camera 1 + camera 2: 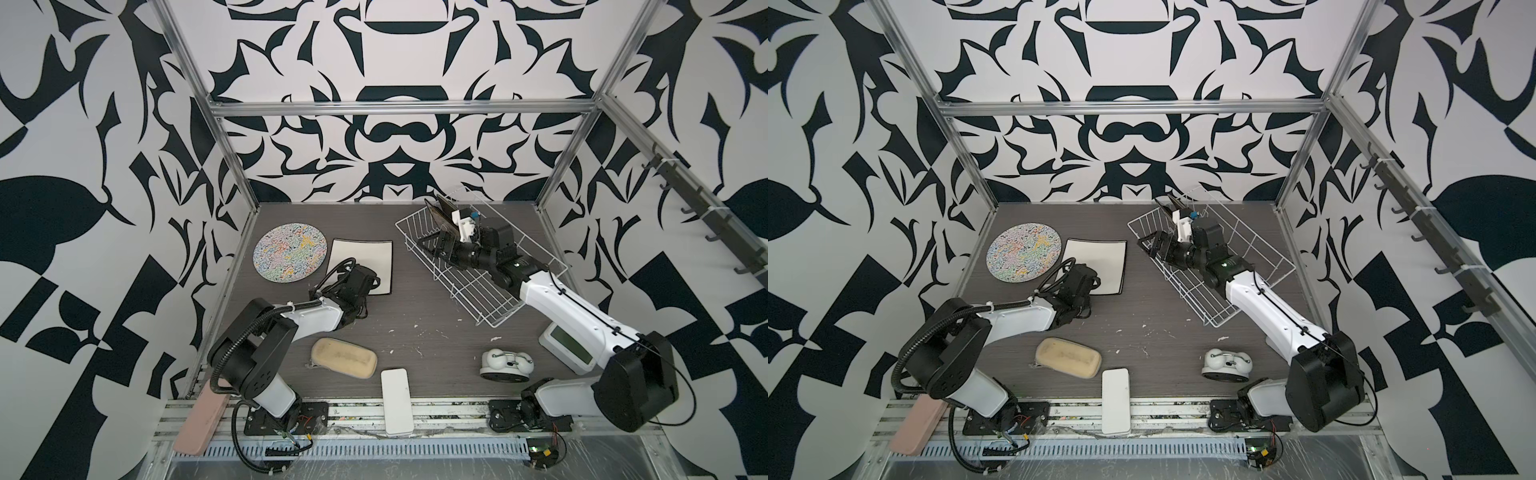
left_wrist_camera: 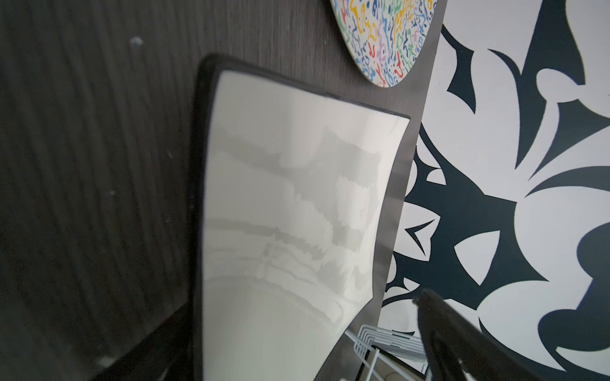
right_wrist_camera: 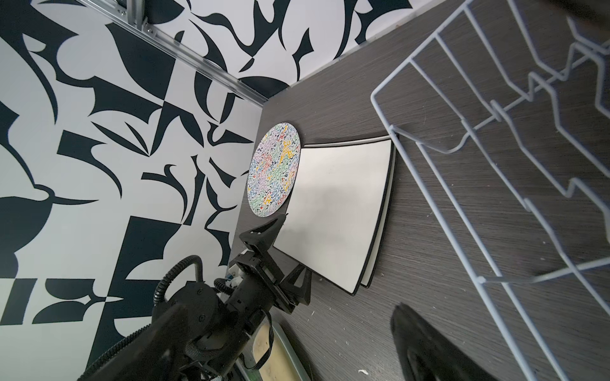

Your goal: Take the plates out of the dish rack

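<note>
The white wire dish rack (image 1: 494, 291) (image 1: 1208, 299) (image 3: 439, 184) stands at the back right. Two dark square plates (image 1: 437, 211) (image 1: 1172, 204) lean upright at its far end. My right gripper (image 1: 430, 245) (image 1: 1152, 245) is above the rack just in front of them, open and holding nothing. The round squiggle plate (image 1: 290, 252) (image 2: 386, 39) (image 3: 275, 171) lies flat at the back left. Beside it lie two stacked square plates (image 1: 365, 257) (image 3: 336, 211), white side up. My left gripper (image 1: 361, 280) (image 3: 292, 254) hovers open over their near edge.
A beige sponge (image 1: 344, 358) and a white flat block (image 1: 397, 402) lie near the front edge. A white twin-bell clock (image 1: 507, 365) and a white device with a screen (image 1: 567, 347) sit at the front right. A pink block (image 1: 201, 417) rests on the front rail.
</note>
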`<state>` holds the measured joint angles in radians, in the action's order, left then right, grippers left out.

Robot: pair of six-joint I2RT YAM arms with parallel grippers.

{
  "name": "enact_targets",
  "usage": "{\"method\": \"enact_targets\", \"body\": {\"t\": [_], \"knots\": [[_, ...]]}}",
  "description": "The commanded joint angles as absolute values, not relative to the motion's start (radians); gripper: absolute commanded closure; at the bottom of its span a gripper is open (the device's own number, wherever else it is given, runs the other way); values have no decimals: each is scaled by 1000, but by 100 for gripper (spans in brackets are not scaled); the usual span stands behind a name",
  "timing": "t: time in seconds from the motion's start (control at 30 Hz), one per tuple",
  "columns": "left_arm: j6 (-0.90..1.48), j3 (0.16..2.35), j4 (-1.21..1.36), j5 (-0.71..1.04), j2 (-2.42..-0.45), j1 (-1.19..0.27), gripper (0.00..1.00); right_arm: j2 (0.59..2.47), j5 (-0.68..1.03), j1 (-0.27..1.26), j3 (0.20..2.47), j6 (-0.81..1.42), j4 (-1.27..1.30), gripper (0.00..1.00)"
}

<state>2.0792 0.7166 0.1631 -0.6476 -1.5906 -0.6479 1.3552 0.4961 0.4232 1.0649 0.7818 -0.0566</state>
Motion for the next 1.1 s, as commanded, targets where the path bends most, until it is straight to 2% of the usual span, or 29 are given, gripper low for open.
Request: {"method": "enact_targets", "body": {"t": [0.0,0.67,1.07], "knots": [[2180,754,92,-617,-1598,-644,1,1324,490,429,1115,761,-35,1],[2212,813,-105,-588,-1594,-634,1,1316,481,426,1112,736,-55,1],[2117,806,-48,-536,-1592,-586,1,1298,471,423,1106,726,-74,1]]}}
